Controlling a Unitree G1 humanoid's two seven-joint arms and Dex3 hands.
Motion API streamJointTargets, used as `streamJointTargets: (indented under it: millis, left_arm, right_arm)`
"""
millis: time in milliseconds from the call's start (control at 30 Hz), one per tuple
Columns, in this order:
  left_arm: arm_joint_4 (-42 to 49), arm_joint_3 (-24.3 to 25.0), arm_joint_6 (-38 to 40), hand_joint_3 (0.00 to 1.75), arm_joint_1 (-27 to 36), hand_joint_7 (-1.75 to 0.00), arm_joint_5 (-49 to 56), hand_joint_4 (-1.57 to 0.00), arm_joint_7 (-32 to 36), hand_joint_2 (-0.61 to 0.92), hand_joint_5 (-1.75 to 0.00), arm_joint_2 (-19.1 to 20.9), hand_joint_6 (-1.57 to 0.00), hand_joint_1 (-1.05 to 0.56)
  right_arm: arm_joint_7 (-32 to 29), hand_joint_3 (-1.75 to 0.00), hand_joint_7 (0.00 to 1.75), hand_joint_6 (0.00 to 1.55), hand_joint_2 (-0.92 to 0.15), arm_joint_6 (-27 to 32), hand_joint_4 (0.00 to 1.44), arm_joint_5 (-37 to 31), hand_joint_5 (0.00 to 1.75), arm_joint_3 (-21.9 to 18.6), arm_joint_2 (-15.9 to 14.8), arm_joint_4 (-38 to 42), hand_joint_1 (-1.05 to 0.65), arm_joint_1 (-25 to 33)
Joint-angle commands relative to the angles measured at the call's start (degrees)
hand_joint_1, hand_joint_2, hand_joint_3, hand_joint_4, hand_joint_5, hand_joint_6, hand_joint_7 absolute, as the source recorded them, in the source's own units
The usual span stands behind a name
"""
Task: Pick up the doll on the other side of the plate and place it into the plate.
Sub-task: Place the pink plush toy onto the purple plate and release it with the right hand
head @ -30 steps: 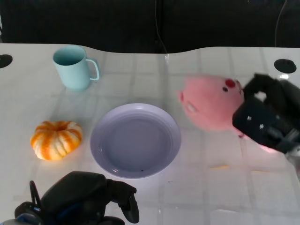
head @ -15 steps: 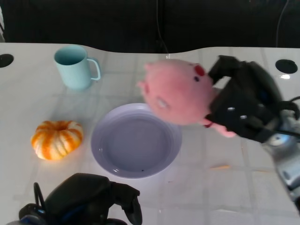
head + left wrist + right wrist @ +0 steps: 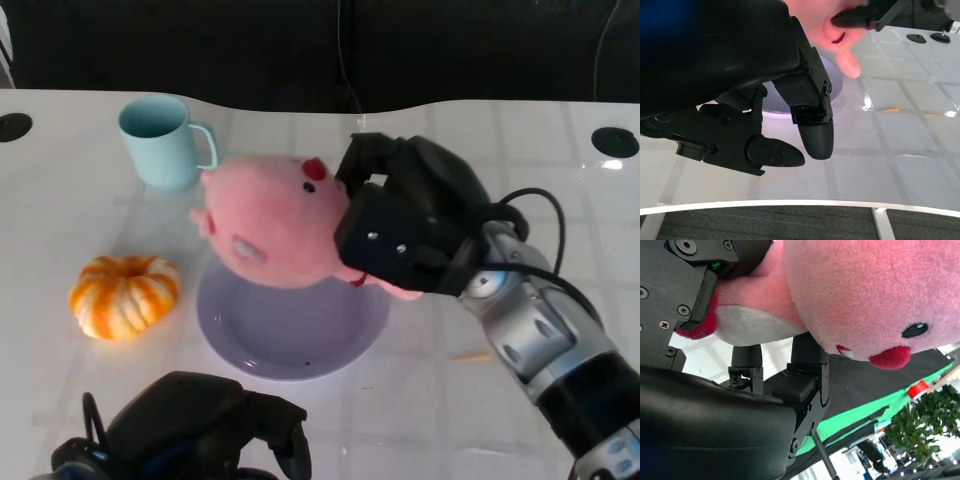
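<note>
right hand [image 3: 410,235] grips pink doll [image 3: 275,232] aloft over plate [image 3: 290,340] far rim | left hand [image 3: 195,430] idle, fingers seemingly curled empty | risk: early release rolls doll toward mug [image 3: 160,142]

Pink plush doll [image 3: 275,225] held above lavender plate [image 3: 290,335], tilted

The counter [image 3: 500,400] was glossy white, marked with a faint grid of pale lines, and bright light glared off it. Two round black grommets [image 3: 612,141] sat near its wavy far edge. Behind it hung a dark backdrop [image 3: 250,45]. Dark carpeted floor [image 3: 765,222] showed below the near edge.
</note>
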Motion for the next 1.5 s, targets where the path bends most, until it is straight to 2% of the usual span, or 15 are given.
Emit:
streamJointTargets:
  millis: [33, 100, 167, 200, 233, 300, 333, 400, 600, 833, 1067, 1233, 1367, 1500]
  left_arm:
    - [-0.47, -0.19, 0.05, 0.21, 0.48, -0.72, 0.47, -0.76, 0.42, 0.92, -1.26, 0.19, -0.86, -0.24]
    - [-0.58, -0.21, -0.12, 0.21, 0.56, -0.71, 0.47, -0.78, 0.48, 0.92, -1.26, 0.26, -0.86, -0.25]
    - [-0.71, -0.17, -0.06, 0.21, 0.64, -0.7, 0.42, -0.78, 0.45, 0.92, -1.27, 0.3, -0.87, -0.25]
    - [-0.74, -0.13, -0.12, 0.2, 0.68, -0.7, 0.39, -0.79, 0.5, 0.92, -1.28, 0.34, -0.87, -0.24]
    - [-0.76, -0.12, -0.18, 0.2, 0.69, -0.69, 0.48, -0.79, 0.56, 0.92, -1.28, 0.37, -0.87, -0.24]
    - [-0.7, -0.11, -0.36, 0.19, 0.65, -0.69, 0.64, -0.79, 0.67, 0.92, -1.28, 0.5, -0.88, -0.24]
    - [-0.65, -0.1, -0.39, 0.19, 0.61, -0.69, 0.6, -0.79, 0.65, 0.92, -1.28, 0.53, -0.88, -0.24]
    - [-0.62, -0.02, -0.24, 0.2, 0.59, -0.68, 0.39, -0.79, 0.52, 0.92, -1.28, 0.49, -0.89, -0.23]
    - [-0.89, 0.0, 0.06, 0.21, 0.48, -0.67, 0.6, -0.78, 0.02, 0.92, -1.29, 0.77, -0.89, -0.24]
    - [-0.68, -0.19, 0.05, 0.2, 0.27, -0.67, 0.57, -0.78, 0.23, 0.92, -1.28, 0.55, -0.9, -0.24]
    - [-0.65, -0.27, 0.11, 0.21, 0.21, -0.67, 0.43, -0.78, 0.21, 0.92, -1.27, 0.43, -0.9, -0.24]
    - [-0.72, -0.29, 0.24, 0.21, 0.2, -0.66, 0.46, -0.78, 0.13, 0.92, -1.27, 0.44, -0.9, -0.23]
    - [-0.1, -0.38, 0.14, 0.2, -0.63, -0.66, 0.72, -0.78, 0.2, 0.92, -1.27, 0.51, -0.9, -0.24]
    - [0.37, -0.31, -0.32, 0.19, -0.88, -0.65, 0.58, -0.78, 0.5, 0.92, -1.25, 0.55, -0.9, -0.23]
  right_arm:
    - [-0.64, -1.16, 1.75, 0.77, -0.41, -0.46, 0.95, 0.47, 1.75, -0.34, 1.01, 1.49, -0.12, -1.95]
    - [-0.69, -1.12, 1.53, 0.76, -0.4, -0.17, 0.89, 0.43, 1.73, -0.43, 1.33, 2.01, -0.11, -1.92]
    - [0.86, -1.0, 1.01, 0.8, -0.44, 0.24, 0.77, 1.03, 1.59, -0.59, 1.31, 2.06, -0.14, -1.81]
    - [2.29, -0.79, 0.65, 0.76, -0.57, 0.24, 0.65, 1.22, 1.27, -0.37, 0.94, 1.97, -0.19, -1.8]
    - [4.06, -0.59, 0.43, 0.73, -0.69, 0.07, 0.62, 1.18, 1.0, 0.09, 0.25, 1.62, -0.23, -1.73]
    - [7.01, -0.27, 0.12, 0.6, -0.86, 0.35, 0.51, 0.64, 0.57, 0.89, -0.84, 0.88, -0.35, -1.67]
    - [8.61, -0.23, 0.06, 0.55, -0.89, 0.86, 0.46, 0.1, 0.47, 1.43, -1.44, 0.37, -0.38, -1.62]
    - [10.54, -0.21, 0.01, 0.44, -0.91, 1.45, 0.35, -0.85, 0.35, 2.31, -2.33, -0.4, -0.48, -1.48]
    - [12.32, -0.22, 0.0, 0.4, -0.92, 1.79, 0.29, -1.81, 0.3, 3.14, -3.73, -2.47, -0.53, -0.25]
    - [13.49, -0.22, 0.02, 0.44, -0.92, 2.12, 0.33, -2.56, 0.32, 3.21, -5.66, -6.54, -0.53, 1.72]
    - [16.72, -0.23, 0.04, 0.5, -0.92, 1.35, 0.44, -0.63, 0.37, 1.38, -9.81, -16.07, -0.49, 7.57]
    - [17.64, -0.22, 0.04, 0.51, -0.92, 2.05, 0.45, -0.42, 0.37, 0.88, -10.1, -17.97, -0.48, 8.58]
    - [22.82, -0.22, 0.08, 0.59, -0.92, 2.07, 0.55, 3.08, 0.43, -4.4, -16.97, -29.44, -0.42, 16.17]
    - [25.07, -0.19, 0.11, 0.67, -0.92, 1.12, 0.65, 6.23, 0.48, -7.77, -20.49, -34.16, -0.32, 21.32]
